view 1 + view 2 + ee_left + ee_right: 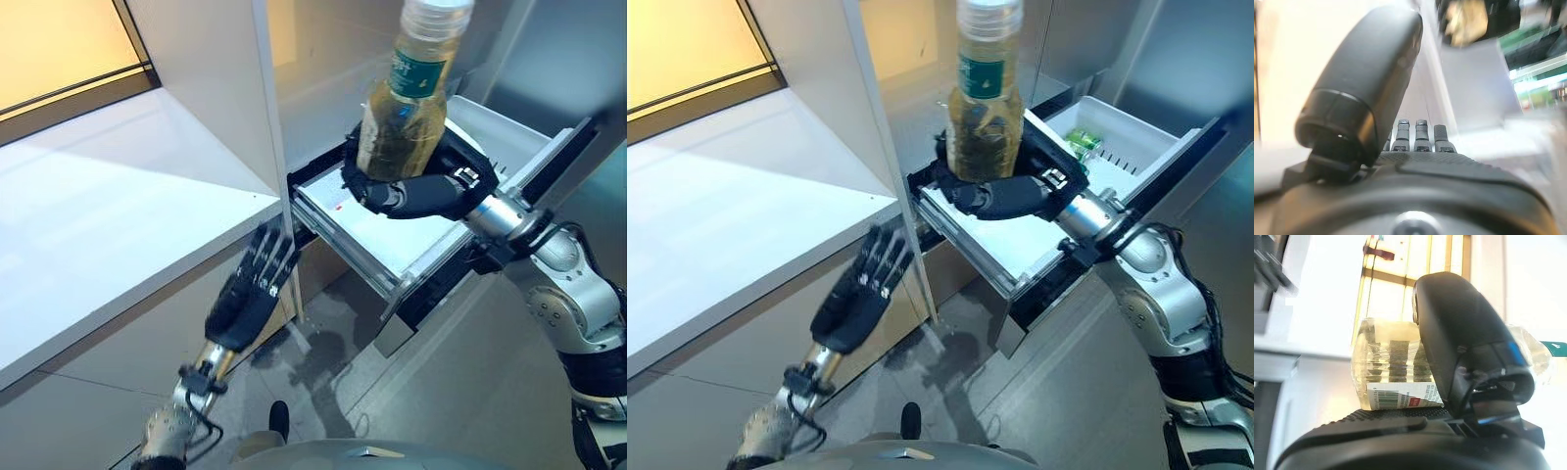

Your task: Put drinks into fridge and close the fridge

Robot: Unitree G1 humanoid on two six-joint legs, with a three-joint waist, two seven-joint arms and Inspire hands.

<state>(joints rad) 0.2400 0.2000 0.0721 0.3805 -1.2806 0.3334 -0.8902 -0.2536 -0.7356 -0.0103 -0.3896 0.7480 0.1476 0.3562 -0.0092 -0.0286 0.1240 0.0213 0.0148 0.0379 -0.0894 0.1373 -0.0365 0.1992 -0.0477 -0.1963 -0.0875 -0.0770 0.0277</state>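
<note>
A clear drink bottle (404,108) of yellowish liquid with a green label stands upright in my right hand (416,191), whose fingers and thumb curl round its lower half; the right wrist view shows the bottle (1396,369) behind the thumb. It hangs above the white pulled-out fridge drawer (382,235). Green drinks (1081,143) lie in the drawer's far part. My left hand (250,292) is open with straight fingers, low beside the fridge's white front edge (279,166), holding nothing.
A white counter (108,215) runs along the left, level with the drawer. The fridge's white wall (813,78) rises behind it. Grey floor (431,392) lies below the drawer.
</note>
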